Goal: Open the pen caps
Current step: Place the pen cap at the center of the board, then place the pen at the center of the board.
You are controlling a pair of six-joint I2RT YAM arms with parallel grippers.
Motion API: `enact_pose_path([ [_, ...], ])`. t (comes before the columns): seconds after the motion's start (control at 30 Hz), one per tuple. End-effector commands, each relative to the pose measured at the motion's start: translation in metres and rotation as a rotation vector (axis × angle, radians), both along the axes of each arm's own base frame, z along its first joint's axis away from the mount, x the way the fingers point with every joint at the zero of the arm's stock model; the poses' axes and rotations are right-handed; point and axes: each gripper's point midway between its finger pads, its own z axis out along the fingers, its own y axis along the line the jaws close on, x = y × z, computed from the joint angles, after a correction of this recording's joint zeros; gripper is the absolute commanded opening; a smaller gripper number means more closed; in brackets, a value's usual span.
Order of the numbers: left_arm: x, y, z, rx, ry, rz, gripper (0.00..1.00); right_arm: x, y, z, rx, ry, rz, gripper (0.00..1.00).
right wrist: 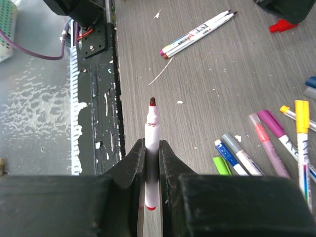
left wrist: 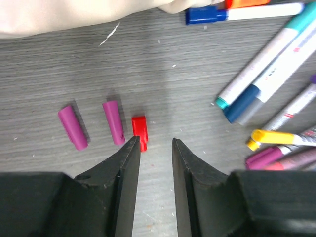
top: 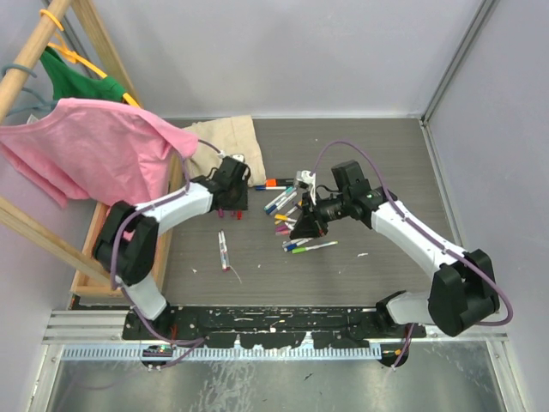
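Left gripper [left wrist: 154, 143]: black fingers [left wrist: 126, 182] parted over bare grey table [left wrist: 163, 69], nothing between them. Left fingertip just beside loose red cap [left wrist: 139, 129]; contact impossible to judge, lower end of cap visible beside that tip. Two loose purple caps [left wrist: 114, 122] further left, lying apart from each other. Right gripper [right wrist: 152, 148]: fingers pressed onto white-barrelled pen [right wrist: 152, 123], uncapped, dark red tip pointing out ahead of the fingers, lower barrel in shadow between the pads. Heap of capped pens [top: 287, 221] mid-table between the two grippers: yellow, purple, pink, blue, teal, green and grey caps legible in the wrist views, exact count unreadable from overhead, several cut off by frame edges. Blue-capped pen [left wrist: 242, 12] and orange cap [left wrist: 247, 2] at top edge of left wrist view, the orange one mostly cropped, its barrel out of frame. Pair of uncapped pens [top: 223, 251] side by side nearer the arm bases, tip colours too small to read overhead. Beige cloth [top: 225, 137] behind the left gripper, left edge overlapped by pink shirt [top: 94, 146] hanging on wooden rack [top: 30, 51]. Green garment [top: 73, 81] mostly hidden behind the shirt.
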Motion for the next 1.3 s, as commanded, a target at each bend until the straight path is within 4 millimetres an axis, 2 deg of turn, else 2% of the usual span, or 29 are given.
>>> enact_pose_path([
  [0.0,-0.001,-0.010,0.055,-0.131,-0.153,-0.026,0.35,-0.007,0.012,0.003,0.053,0.029,0.039,0.06],
  [0.2,-0.021,-0.006,0.086,-0.255,-0.274,-0.047,0.43,-0.007,0.024,-0.010,0.034,0.063,0.018,0.06],
  [0.27,-0.034,-0.001,0.087,-0.279,-0.299,-0.060,0.47,-0.004,0.030,-0.015,0.020,0.058,-0.022,0.06],
  [0.33,-0.044,0.003,0.105,-0.328,-0.365,-0.076,0.51,-0.002,0.040,-0.017,0.021,0.045,-0.050,0.05],
  [0.47,-0.064,0.015,0.117,-0.369,-0.437,-0.077,0.60,0.010,0.057,-0.036,-0.044,0.092,-0.159,0.05],
  [0.73,-0.098,0.046,0.130,-0.422,-0.555,-0.033,0.69,0.039,0.090,-0.075,-0.159,0.366,-0.480,0.04],
  [0.83,-0.110,0.055,0.129,-0.438,-0.574,-0.020,0.70,0.046,0.101,-0.088,-0.195,0.420,-0.588,0.04],
  [1.03,-0.128,0.070,0.128,-0.465,-0.612,0.008,0.73,0.048,0.131,-0.120,-0.280,0.523,-0.634,0.10],
  [1.17,-0.137,0.077,0.130,-0.481,-0.633,0.018,0.75,0.052,0.137,-0.141,-0.327,0.504,-0.681,0.15],
  [1.27,-0.141,0.080,0.130,-0.487,-0.642,0.020,0.75,0.052,0.139,-0.147,-0.343,0.483,-0.697,0.19],
])
